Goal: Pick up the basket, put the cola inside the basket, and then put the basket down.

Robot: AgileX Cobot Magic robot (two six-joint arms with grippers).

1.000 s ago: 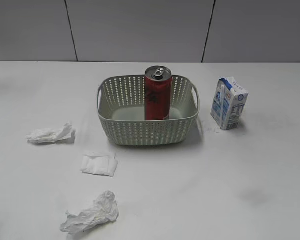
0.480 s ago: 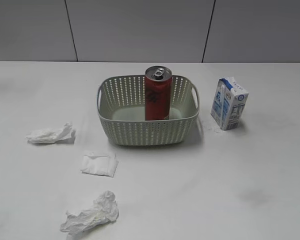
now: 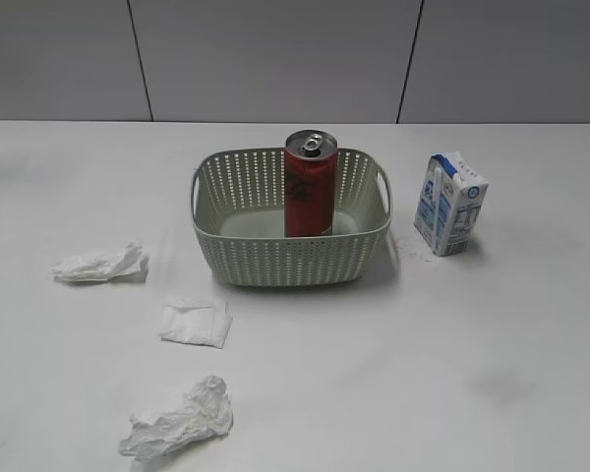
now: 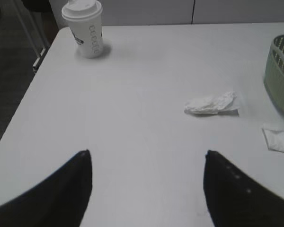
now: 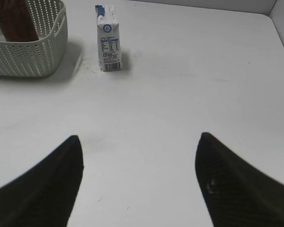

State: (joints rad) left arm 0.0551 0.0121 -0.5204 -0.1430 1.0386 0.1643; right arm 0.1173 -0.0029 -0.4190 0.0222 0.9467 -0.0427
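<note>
Both grippers hang spread wide and holding nothing, left gripper (image 4: 146,158) and right gripper (image 5: 138,142) over bare white surface (image 3: 423,374), while ahead the cola (image 3: 309,185) stands upright inside the basket (image 3: 290,258), which sits on that surface beside a blue-and-white carton (image 3: 451,204).

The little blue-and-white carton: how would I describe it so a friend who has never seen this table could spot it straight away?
Start at the pale green basket in the middle of the white table, with the red cola can standing upright inside it. Look just to the basket's right: the carton stands upright there on the bare table. It is the only boxy, blue-and-white thing; the other loose items are white tissues and a lidded white paper cup on the left.
</note>
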